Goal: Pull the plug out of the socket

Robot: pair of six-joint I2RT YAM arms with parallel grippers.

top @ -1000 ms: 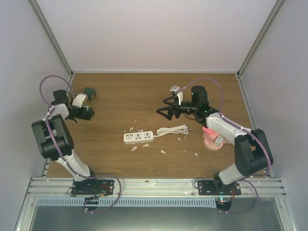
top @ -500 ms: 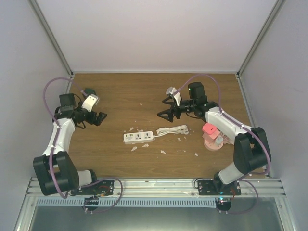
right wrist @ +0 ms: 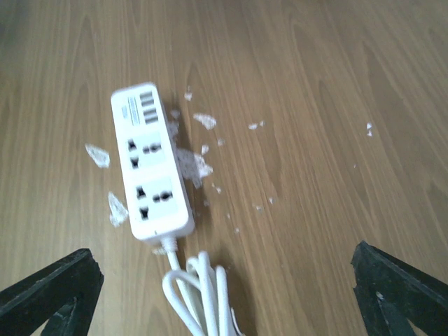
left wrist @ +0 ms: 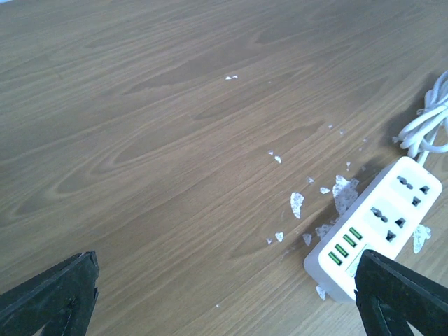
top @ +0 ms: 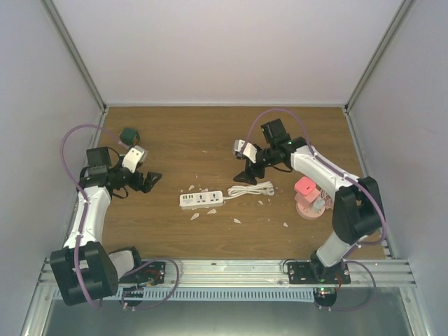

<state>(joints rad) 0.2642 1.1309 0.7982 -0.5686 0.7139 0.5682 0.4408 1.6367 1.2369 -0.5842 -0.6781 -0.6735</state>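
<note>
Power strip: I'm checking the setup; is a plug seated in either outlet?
No, both outlets of the power strip show bare holes.

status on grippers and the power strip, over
Left gripper open, empty. Right gripper open, empty, near the coiled cable. Power strip flat on table, both sockets vacant. White scraps around it, nothing blocking.

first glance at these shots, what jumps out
A white power strip lies mid-table among scattered white flakes, its cord coiled to its right; in the wrist views both its sockets look empty. The left gripper and right gripper hang open, one off each end of it. A pink object sits by the right arm, and a green object near the far left corner.
</note>
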